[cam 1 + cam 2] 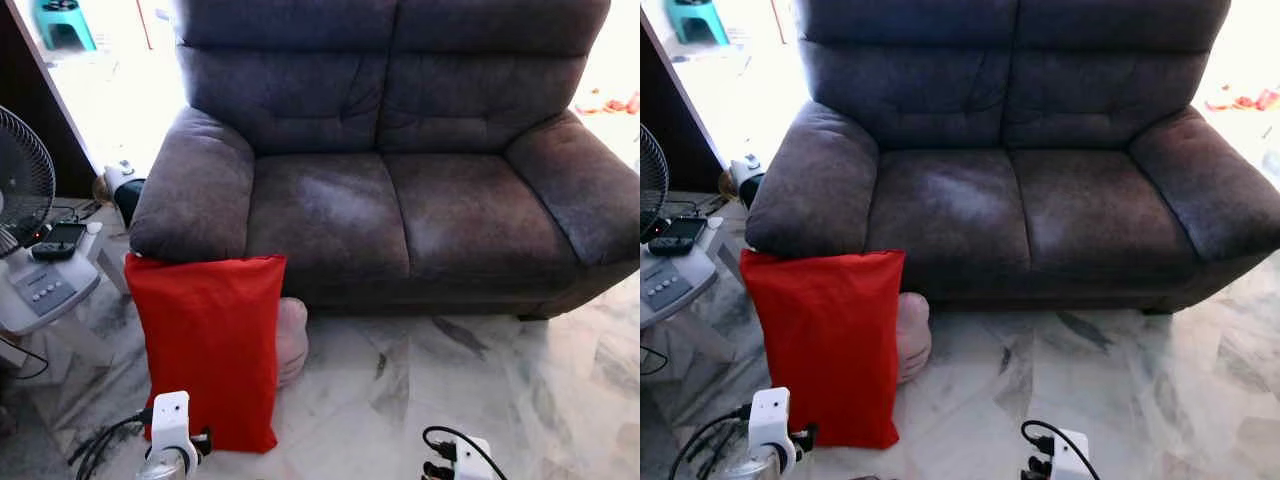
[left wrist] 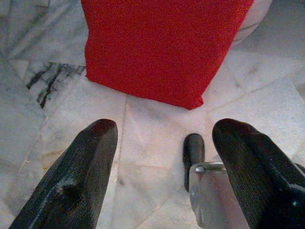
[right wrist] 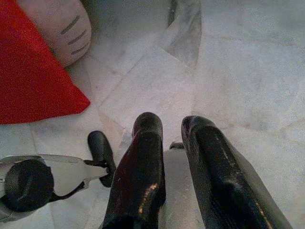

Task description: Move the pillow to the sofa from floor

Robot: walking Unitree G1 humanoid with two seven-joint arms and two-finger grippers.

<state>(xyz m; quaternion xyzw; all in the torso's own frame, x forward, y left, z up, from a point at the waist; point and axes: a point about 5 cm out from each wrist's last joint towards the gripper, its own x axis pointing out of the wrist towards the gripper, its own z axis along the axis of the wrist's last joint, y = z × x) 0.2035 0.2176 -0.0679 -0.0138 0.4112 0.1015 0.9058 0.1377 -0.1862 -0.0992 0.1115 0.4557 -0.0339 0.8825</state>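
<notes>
Marble floor (image 1: pixel 470 390) | red pillow (image 1: pixel 210 350) upright vs grey sofa (image 1: pixel 400 210) front-left corner | L gripper (image 2: pixel 162 143) spread, low nr pillow | R gripper (image 3: pixel 174 138) fingers nearly together, holds nothing

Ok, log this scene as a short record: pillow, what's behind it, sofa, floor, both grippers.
pillow: red pillow, upright on the floor, leaning against the sofa's front below one armrest
behind pillow: pink cushion, partly hidden
sofa: grey two-seat sofa, seats bare
floor: white marble tiles
left gripper: open, low over the floor, facing the pillow
right gripper: fingers close together, low over the floor
</notes>
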